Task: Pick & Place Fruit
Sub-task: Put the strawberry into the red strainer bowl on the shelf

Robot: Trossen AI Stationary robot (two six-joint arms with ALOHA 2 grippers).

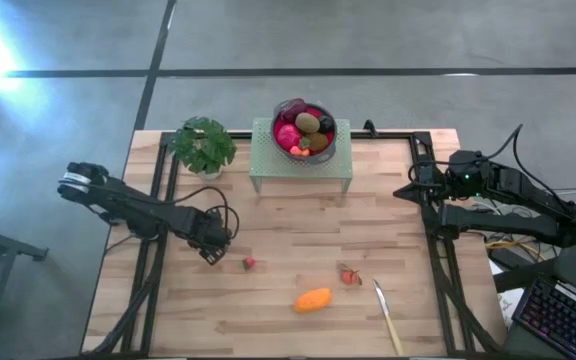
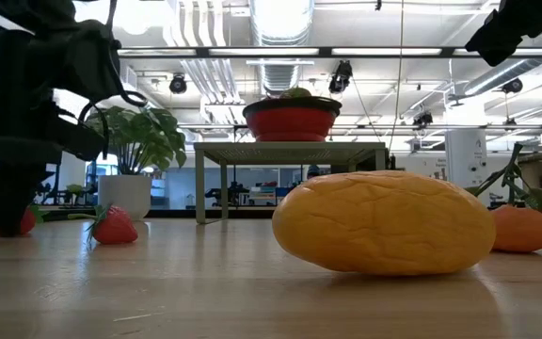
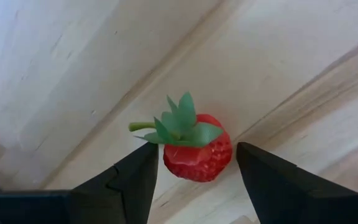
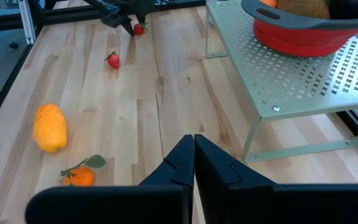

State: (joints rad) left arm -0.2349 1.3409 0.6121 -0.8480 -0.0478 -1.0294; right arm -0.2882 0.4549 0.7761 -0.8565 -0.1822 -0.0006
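Straddling a strawberry (image 3: 197,152), the left gripper (image 3: 194,171) has its jaws partly open, one finger on each side of the berry, which lies on the wooden surface (image 1: 298,215); I cannot tell whether either finger touches it yet, and nothing is lifted. In my judgement the main risk is a poor pinch: the berry is small and rounded, so jaws that close off-centre could squeeze it out sideways or roll it away. Its green leaves point away from the fingers, and a grip on the leaves alone would probably slip during a lift.

A second strawberry (image 1: 250,264) lies just beside the left gripper (image 1: 211,247) in the high view, so a sweep could knock it. An orange oval fruit (image 1: 313,300) and a small orange fruit with a leaf (image 1: 349,275) lie farther along the surface, near a slim pale utensil (image 1: 388,317). A red bowl (image 1: 305,130) already holding fruit sits on a raised perforated stand (image 1: 268,165), next to a potted plant (image 1: 203,146).

The left wrist view best shows the berry between the fingers; from above the gripper hides it. The right gripper (image 4: 194,158) waits at the surface's right edge, jaws closed and empty, which its own wrist view shows plainly.
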